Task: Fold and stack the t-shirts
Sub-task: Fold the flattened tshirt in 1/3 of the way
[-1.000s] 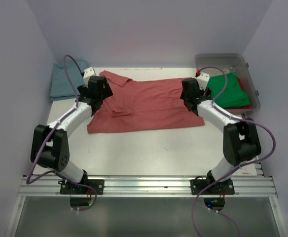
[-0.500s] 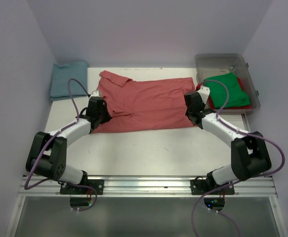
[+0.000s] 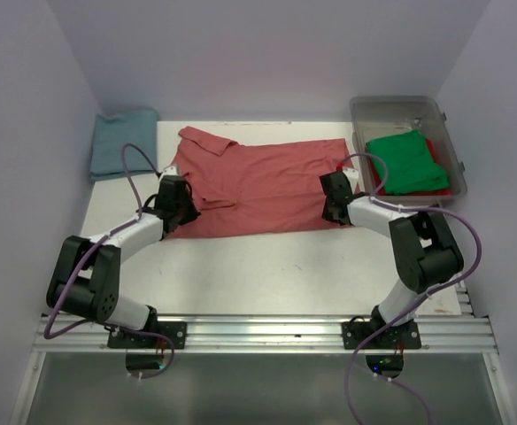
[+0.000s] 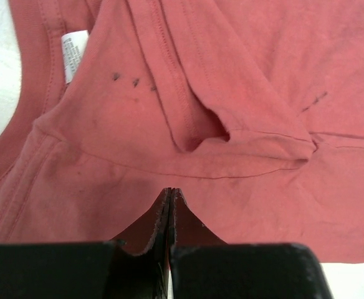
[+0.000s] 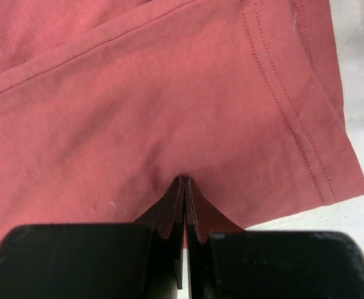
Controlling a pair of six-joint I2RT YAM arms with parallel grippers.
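Salmon-red cloth t-shirt [image 3: 258, 181] mid-fold.
Left hand [image 3: 177, 209] and right hand [image 3: 332, 209] are shut and empty near its near edge; bright green cloth t-shirt [image 3: 406, 161] beyond the right hand likely waits.

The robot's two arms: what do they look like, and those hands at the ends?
The left arm and right arm have smooth white segments joined by chunky black joints, with a purple cable looping along each. The left hand and right hand are black, each with two flat fingers tapering to thin tips.
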